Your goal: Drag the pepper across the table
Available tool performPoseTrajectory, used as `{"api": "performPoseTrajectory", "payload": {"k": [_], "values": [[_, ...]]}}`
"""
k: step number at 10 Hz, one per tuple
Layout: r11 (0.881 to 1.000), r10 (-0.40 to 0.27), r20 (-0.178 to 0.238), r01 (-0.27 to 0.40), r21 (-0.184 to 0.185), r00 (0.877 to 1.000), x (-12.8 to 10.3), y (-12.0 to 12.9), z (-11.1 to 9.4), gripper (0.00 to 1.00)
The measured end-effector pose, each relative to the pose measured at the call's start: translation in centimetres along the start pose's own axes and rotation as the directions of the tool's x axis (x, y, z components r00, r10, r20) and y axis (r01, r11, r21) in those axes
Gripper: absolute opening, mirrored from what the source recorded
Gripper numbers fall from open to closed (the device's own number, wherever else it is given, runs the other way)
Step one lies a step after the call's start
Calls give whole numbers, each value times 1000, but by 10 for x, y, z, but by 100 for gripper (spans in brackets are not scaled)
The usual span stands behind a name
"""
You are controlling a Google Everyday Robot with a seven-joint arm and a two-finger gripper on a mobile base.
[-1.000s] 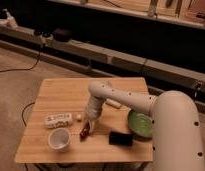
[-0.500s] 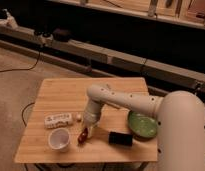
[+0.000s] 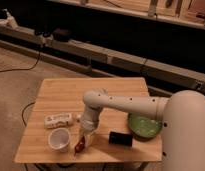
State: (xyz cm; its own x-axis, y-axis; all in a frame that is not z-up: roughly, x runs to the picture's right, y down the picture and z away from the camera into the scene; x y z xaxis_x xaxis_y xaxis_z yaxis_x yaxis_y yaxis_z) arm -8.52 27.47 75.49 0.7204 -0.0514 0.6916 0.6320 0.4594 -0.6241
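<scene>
The pepper (image 3: 79, 146) is small and dark red-brown. It lies near the front edge of the light wooden table (image 3: 96, 92), just right of a white cup. My gripper (image 3: 84, 137) is at the end of the white arm, pointing down and left over the pepper's upper end, touching or nearly touching it. The arm reaches in from the right across the table's middle.
A white cup (image 3: 59, 139) stands at the front left, close to the pepper. A white bottle (image 3: 58, 120) lies on its side behind the cup. A green bowl (image 3: 143, 126) sits at the right, and a black block (image 3: 120, 138) lies in front of it.
The gripper and the pepper have moved together toward the table's front edge, ending beside the white cup. The other objects have not moved.
</scene>
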Motion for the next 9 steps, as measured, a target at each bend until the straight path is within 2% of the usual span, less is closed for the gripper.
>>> {"api": "performPoseTrajectory", "payload": {"k": [2,4,5,6,7,8,9], "values": [[995,97,15,-97,-31,995,-7,20,5,36],[978,199,3,-198,-66,980,3,35,8,57],[967,249,10,-248,-50,969,10,32,1,67],[956,292,50,-293,18,955,16,16,-17,76],[944,311,100,-319,83,945,20,-3,-37,80],[926,313,174,-340,161,934,26,-25,-59,80],[914,309,219,-353,199,926,30,-36,-69,80]]}}
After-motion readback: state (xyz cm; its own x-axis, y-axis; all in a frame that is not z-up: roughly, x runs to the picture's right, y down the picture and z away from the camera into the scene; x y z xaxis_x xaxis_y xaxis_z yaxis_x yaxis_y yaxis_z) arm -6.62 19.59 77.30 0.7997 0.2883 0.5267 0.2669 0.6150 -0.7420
